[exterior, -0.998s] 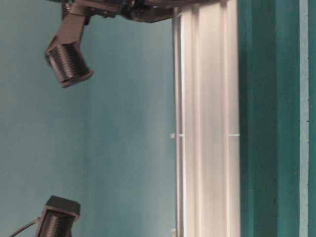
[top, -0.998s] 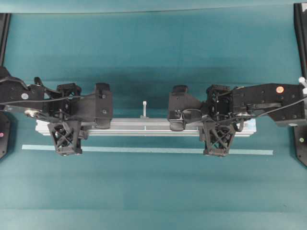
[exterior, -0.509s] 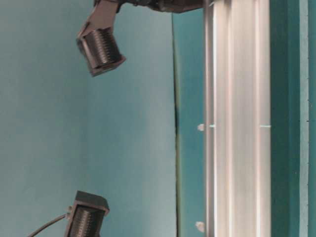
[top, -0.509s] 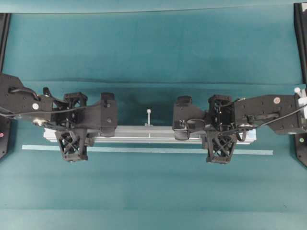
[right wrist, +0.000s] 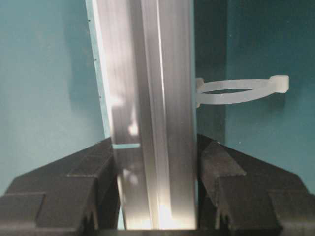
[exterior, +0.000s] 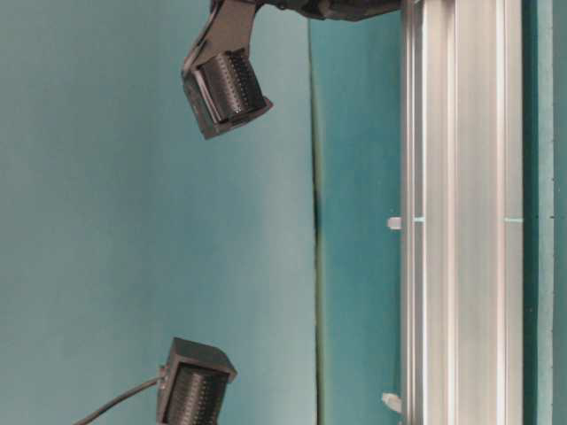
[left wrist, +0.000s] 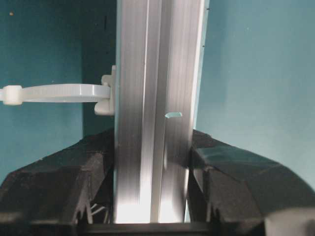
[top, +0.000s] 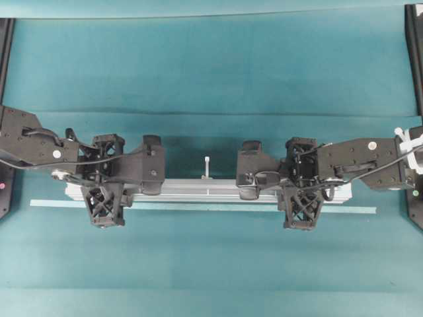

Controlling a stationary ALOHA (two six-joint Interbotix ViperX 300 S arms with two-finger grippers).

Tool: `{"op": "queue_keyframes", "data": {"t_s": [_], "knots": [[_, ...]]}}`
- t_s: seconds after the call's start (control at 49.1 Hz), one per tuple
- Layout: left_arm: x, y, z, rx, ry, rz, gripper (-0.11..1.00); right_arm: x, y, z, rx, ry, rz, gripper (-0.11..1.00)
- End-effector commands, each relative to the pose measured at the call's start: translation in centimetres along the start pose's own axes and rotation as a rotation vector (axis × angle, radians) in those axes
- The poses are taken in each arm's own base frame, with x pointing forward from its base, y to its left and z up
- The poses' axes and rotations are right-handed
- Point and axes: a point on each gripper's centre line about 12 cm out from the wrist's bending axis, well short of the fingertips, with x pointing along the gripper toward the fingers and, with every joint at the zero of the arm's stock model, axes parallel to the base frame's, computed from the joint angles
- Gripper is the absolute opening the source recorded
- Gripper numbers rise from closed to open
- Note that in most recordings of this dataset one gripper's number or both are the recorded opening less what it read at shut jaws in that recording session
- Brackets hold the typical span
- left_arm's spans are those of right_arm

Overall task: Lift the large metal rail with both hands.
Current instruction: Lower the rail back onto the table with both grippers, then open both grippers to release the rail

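The large metal rail (top: 205, 189) is a long grooved silver bar lying left to right, held a little above the teal table with its shadow behind it. My left gripper (top: 106, 185) is shut on it near its left end, one finger on each long side. My right gripper (top: 302, 183) is shut on it near its right end in the same way. In the left wrist view the rail (left wrist: 152, 73) runs straight up between the black fingers (left wrist: 93, 187). The right wrist view shows the rail (right wrist: 147, 73) clamped likewise. White zip-tie tabs (top: 207, 165) (left wrist: 54, 93) (right wrist: 241, 91) stick out of its far side.
A thin pale strip (top: 363, 210) lies flat on the table just in front of the rail, parallel to it. Black frame posts (top: 5, 39) (top: 415, 39) stand at both back corners. In the table-level view, two black ribbed cylinders (exterior: 226, 88) (exterior: 195, 390) hang off the arms.
Both grippers have carried the rail toward the front of the table, and it now lies just behind the pale strip. It looks slightly lower. Both grips are unchanged.
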Motion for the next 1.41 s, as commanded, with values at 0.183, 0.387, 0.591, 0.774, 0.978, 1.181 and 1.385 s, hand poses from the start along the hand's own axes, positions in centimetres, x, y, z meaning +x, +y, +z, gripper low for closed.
{"op": "queue_keyframes", "data": {"t_s": [0.183,0.387,0.591,0.774,0.978,1.181,1.385], "knots": [[-0.2,0.1,0.7,0.002,-0.069,-0.003,0.36,0.3,0.1,0.0,0.006,-0.003,0.002,0.41],[-0.3,0.0,1.0,0.0,-0.099,-0.006,0.36,0.6,0.1,-0.4,0.004,-0.001,0.002,0.41],[-0.2,0.0,0.6,-0.006,-0.092,-0.007,0.36,0.7,-0.1,-0.1,0.01,-0.041,0.004,0.41],[0.0,0.0,0.0,-0.012,-0.07,-0.007,0.36,0.8,-0.1,-0.1,0.012,-0.044,0.004,0.41],[0.0,0.0,-0.1,-0.038,-0.067,-0.007,0.36,0.8,-0.2,-0.2,0.018,-0.041,0.004,0.41],[0.2,-0.1,-0.3,-0.038,-0.062,-0.008,0.36,0.8,-0.2,-0.3,0.019,-0.035,0.004,0.41],[0.2,-0.2,-0.3,-0.035,-0.069,-0.01,0.36,0.8,-0.3,-0.4,0.019,-0.034,0.004,0.41]]}}
